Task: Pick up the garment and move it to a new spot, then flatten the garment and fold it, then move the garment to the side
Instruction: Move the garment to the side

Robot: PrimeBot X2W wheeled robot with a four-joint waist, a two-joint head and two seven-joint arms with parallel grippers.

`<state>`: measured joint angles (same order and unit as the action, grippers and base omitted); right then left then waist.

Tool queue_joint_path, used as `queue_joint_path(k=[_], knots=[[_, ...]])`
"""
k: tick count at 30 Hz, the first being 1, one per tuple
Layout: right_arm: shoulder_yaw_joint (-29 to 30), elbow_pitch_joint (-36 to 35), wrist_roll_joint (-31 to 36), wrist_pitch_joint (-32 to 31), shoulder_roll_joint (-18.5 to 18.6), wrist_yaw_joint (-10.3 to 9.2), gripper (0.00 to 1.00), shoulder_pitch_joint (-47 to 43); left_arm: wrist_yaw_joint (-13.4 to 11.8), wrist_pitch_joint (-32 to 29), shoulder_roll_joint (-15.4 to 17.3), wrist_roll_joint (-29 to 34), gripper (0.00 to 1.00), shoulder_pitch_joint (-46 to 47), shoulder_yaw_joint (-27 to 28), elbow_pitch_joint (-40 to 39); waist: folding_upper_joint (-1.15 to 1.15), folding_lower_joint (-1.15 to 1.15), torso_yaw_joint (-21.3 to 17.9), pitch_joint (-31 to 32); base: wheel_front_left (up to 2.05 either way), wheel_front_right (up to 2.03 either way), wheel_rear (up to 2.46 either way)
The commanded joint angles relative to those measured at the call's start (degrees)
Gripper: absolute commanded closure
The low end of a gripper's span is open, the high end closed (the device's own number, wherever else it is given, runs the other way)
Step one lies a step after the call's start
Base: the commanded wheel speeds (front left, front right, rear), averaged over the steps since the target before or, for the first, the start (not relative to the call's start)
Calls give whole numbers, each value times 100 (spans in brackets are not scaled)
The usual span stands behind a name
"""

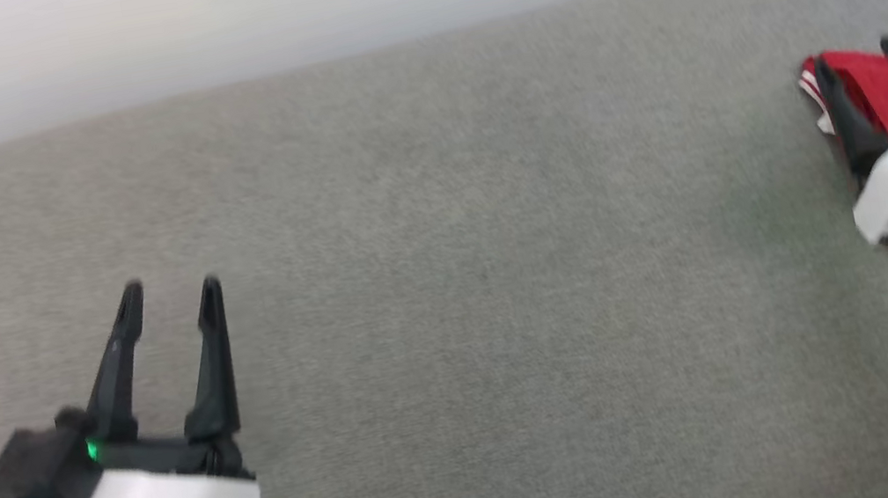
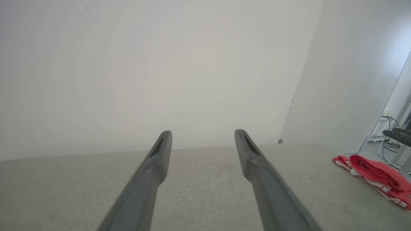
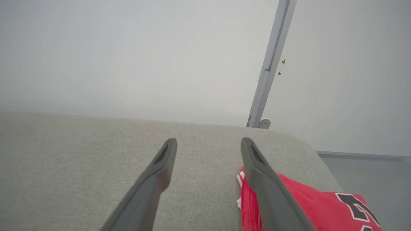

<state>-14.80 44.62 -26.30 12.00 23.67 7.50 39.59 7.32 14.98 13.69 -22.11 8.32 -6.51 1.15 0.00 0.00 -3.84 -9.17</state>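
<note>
We are seeing a grey fabric surface [image 1: 450, 284] spreading wide, its far right corner rounding off. A pale wall [image 1: 194, 21] is rising behind it, and a grey metal post [image 3: 271, 64] is standing against that wall near the corner.

Bare room: grey upholstered surface [image 1: 450, 284], blank white wall [image 2: 160, 64].

The garment [image 1: 878, 91] lies at the far right corner of the table [image 1: 451, 239], the right pincer [image 1: 857, 54] over it. The left pincer [image 1: 171, 286] hangs over the near left, well apart.
</note>
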Motion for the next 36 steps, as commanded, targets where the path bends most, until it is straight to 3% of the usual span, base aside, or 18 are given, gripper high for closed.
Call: queue_joint_path(k=[1, 9, 17, 26, 36], knots=[[53, -100, -30, 41, -12, -1, 0, -162, 19, 27, -18, 64, 0, -126, 64, -31, 0, 0, 174, 195, 0, 0, 0], [715, -1090, 234, 135, -277, -1, 0, -1521, 19, 27, -176, 367, 0, -965, 615, -178, 0, 0, 496, 648, 0, 0, 0], [1417, -2171, 622, 69, -903, -1, 0, -2841, 19, 27, -364, 450, 0, -1587, 997, -254, 0, 0, 663, 944, 0, 0, 0], [1602, -2969, 883, 64, -1305, -1, 0, -3658, 19, 26, -422, 475, 0, -1853, 1026, -329, 0, 0, 677, 1105, 0, 0, 0], [1617, -3260, 1034, 139, -1541, -1, 0, -4141, 19, 26, -475, 541, 0, -2002, 1082, -276, 0, 0, 603, 1167, 0, 0, 0]])
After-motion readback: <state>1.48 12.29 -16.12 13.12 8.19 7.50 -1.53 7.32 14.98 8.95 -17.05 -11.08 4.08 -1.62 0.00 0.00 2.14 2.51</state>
